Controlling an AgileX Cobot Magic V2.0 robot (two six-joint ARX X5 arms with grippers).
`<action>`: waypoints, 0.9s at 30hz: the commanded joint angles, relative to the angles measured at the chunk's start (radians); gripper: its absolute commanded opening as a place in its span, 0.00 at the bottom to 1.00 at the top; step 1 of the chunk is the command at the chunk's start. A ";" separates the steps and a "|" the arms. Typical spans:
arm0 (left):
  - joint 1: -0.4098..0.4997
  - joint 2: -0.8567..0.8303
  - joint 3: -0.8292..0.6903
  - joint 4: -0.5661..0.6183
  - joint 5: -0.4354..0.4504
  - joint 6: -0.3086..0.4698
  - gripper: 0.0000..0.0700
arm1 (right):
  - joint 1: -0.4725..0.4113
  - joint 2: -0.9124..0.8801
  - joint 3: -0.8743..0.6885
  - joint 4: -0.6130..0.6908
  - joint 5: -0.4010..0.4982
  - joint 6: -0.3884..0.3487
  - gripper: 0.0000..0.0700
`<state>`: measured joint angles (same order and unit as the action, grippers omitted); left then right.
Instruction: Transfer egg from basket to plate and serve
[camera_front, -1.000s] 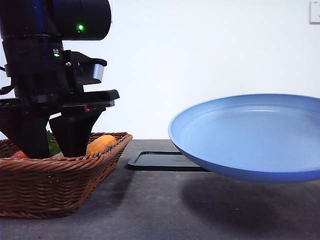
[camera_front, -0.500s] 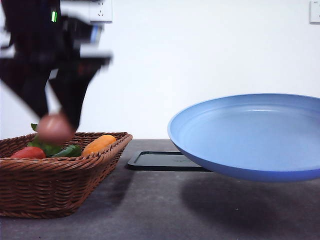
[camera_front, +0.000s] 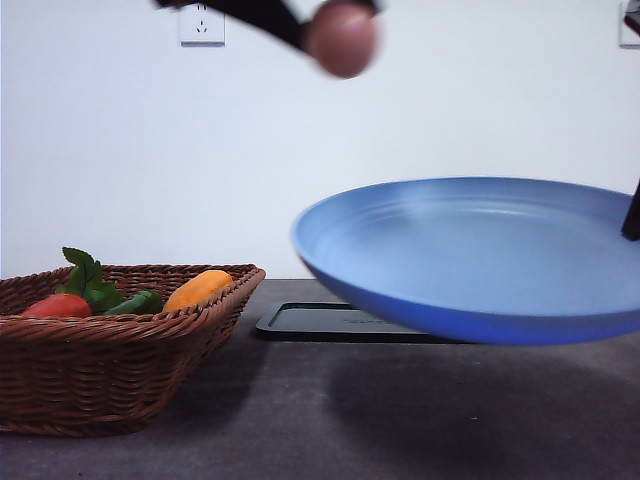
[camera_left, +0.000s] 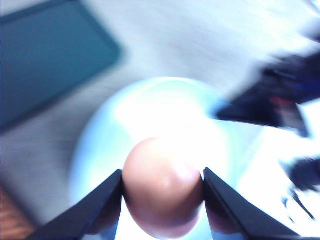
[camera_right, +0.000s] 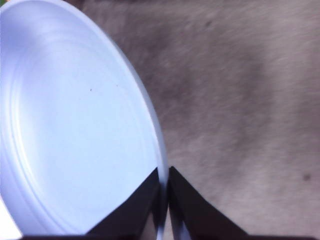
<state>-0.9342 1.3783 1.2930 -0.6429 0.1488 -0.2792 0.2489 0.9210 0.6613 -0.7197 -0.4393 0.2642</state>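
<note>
Both claws were clamped: the left claw (camera_left: 162, 197) pinched the egg (camera_front: 343, 37) high above the plate (camera_front: 480, 255), whose rim the right claw (camera_right: 163, 200) nipped. Released from that height, the egg could crack or bounce off; the thin rim grip might let the plate tip

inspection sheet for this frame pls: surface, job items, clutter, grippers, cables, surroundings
Surface: dark grey table, bare in the foreground.
Egg: egg held in the air above the plate's left edge, out of the basket.
Plate: blue plate held off the table, tilted, nothing in it.
Basket: wicker basket at left on the table.
Clutter: in the basket, a red tomato, green leaves, an orange vegetable; black tray behind the plate.
Grippers: left gripper shut on the egg; right gripper shut on the plate's rim.
Cables: thin black cable beside the right arm.
Surroundings: white wall, wall socket.
</note>
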 joint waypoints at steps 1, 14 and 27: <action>-0.040 0.041 0.017 0.012 0.002 0.013 0.20 | 0.018 0.018 0.008 0.013 -0.007 0.034 0.00; -0.147 0.243 0.017 -0.011 0.000 0.054 0.20 | 0.066 0.039 0.008 0.007 -0.043 0.061 0.00; -0.154 0.272 0.017 -0.042 -0.058 0.055 0.53 | 0.066 0.050 0.008 -0.044 -0.060 0.062 0.00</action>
<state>-1.0756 1.6382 1.2930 -0.6861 0.0970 -0.2344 0.3096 0.9610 0.6613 -0.7722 -0.4867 0.3187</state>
